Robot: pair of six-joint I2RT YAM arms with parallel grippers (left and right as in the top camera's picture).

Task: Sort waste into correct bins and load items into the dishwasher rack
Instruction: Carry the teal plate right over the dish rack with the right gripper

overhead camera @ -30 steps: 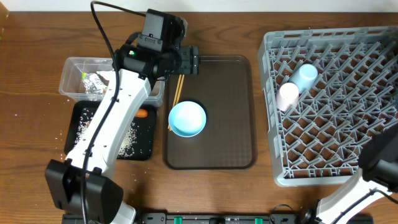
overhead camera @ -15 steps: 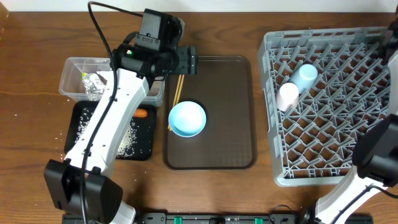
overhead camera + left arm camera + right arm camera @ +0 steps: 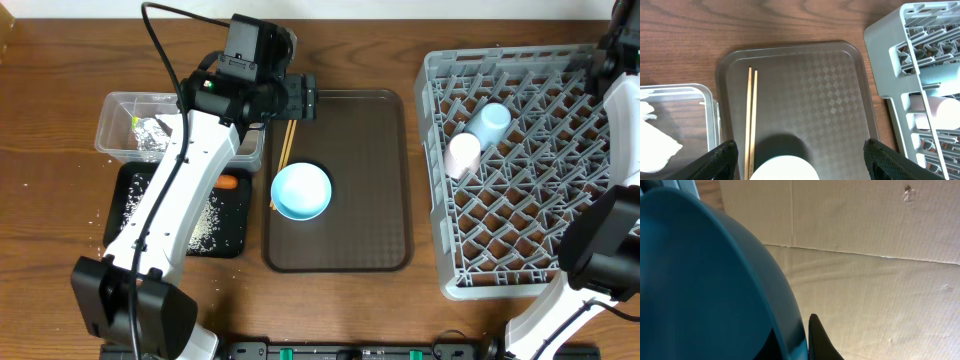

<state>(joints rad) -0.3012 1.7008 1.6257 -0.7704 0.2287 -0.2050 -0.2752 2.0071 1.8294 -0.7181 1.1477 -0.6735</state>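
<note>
Overhead view: left hand point(image 3: 311, 97) hangs over the far rim of the brown serving tray point(image 3: 370, 200), spread wide, nothing between its tips. Left wrist view agrees: both fingers point(image 3: 722, 160) sit at the lower corners of the picture, well apart and holding nothing. The wooden chopsticks point(image 3: 284, 150) lie side by side on the tray just beside this hand, nearer its left finger. The light blue bowl point(image 3: 301, 191) stands upright on the tray just beside the chopsticks' near end, about centred between the fingers in the wrist view. Off to this hand's left, the clear tub point(image 3: 112, 108) on the counter point(image 3: 60, 60) holds the silver foil wrapper point(image 3: 155, 135), yellow-green packet point(image 3: 135, 124) and white tissue point(image 3: 655, 145). The black tray point(image 3: 128, 178) sits just beside the tub with rice point(image 3: 205, 225) and the orange carrot point(image 3: 229, 182) in it, partly hidden by the arm. Well off to this hand's right is the grey dishwasher rack point(image 3: 520, 230), with the pale pink cup point(image 3: 463, 155) and light blue cup point(image 3: 490, 123) lying side by side in it. Right hand point(image 3: 807, 340) is closed, clamped on the rim of the dark-blue plate point(image 3: 705, 280). The plate fills the left part of the right wrist view, hard against one black finger point(image 3: 820, 340); the other finger shows in front of it. Overhead shows only the right arm by the rack's far right corner; the plate can't be made out there.
</note>
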